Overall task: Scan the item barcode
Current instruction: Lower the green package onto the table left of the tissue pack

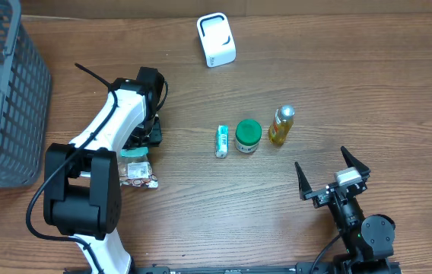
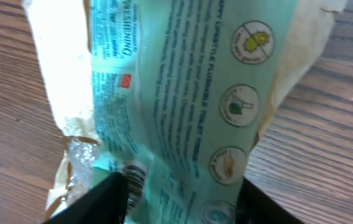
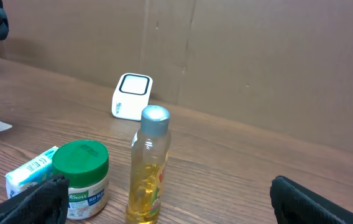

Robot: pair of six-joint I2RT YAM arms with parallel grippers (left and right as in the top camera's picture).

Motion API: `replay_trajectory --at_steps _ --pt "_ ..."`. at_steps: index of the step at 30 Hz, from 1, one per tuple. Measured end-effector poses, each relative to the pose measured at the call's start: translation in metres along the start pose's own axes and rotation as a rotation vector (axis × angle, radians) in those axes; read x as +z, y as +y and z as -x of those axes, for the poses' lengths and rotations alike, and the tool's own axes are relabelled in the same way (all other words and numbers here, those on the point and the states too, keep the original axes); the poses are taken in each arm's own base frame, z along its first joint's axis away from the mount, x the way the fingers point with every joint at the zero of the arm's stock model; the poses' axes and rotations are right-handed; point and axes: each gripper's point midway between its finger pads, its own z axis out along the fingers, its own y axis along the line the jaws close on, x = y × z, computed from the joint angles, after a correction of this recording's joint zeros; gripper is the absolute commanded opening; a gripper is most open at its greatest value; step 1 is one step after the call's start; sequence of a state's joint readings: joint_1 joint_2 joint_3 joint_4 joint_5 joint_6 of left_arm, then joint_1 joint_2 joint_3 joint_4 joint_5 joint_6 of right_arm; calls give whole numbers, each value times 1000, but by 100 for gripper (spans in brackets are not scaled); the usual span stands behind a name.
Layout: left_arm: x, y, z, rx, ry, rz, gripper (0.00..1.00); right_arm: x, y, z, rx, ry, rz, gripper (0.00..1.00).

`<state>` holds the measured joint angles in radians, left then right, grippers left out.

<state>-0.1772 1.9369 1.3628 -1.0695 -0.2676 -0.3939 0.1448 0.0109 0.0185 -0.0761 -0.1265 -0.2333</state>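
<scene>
The toilet wipes packet (image 1: 138, 170) lies on the table (image 1: 330, 68) at the left, well apart from the white scanner (image 1: 216, 39). The left gripper (image 2: 179, 202) has a finger on each side of the packet; I cannot tell if they clamp it. The right gripper (image 1: 321, 158) has its jaws wide apart.

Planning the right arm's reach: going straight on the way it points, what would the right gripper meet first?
Likely the yellow bottle, nearest and slightly left of centre ahead of the open right gripper; depth is unclear, so it might just miss.
</scene>
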Motion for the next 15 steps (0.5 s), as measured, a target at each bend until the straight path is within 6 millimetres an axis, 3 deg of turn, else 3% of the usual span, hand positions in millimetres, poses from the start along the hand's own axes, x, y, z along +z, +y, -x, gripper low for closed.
replay_trajectory --at_steps 15 --pt "-1 -20 3 -9 2 -112 56 0 0 0 0 0 0 100"
